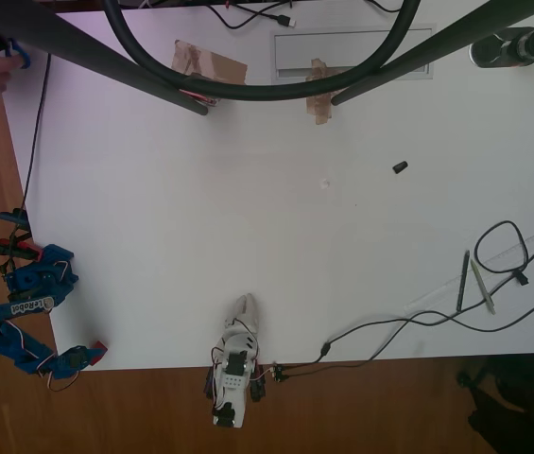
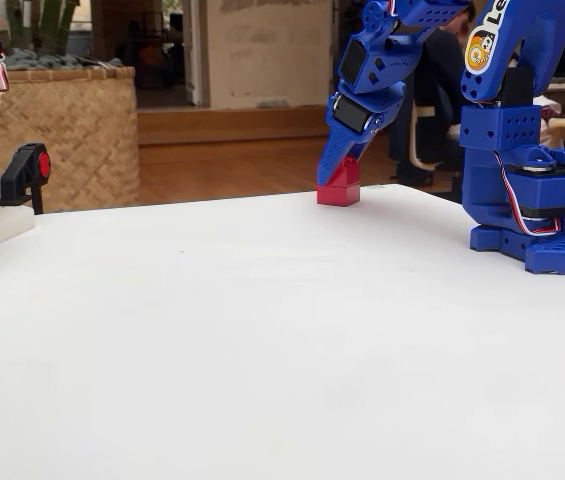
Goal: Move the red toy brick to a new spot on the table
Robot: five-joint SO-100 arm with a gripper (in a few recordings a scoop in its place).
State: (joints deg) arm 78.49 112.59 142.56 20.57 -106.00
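Jaws of the blue arm opening at the red toy brick, upper middle of frame, resting on the white worktop edge.

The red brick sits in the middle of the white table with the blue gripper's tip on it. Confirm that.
Not the middle. The red brick sits at the table's far edge in the fixed view, and at its corner in the overhead view. The blue gripper's tip does rest on it, as you said.
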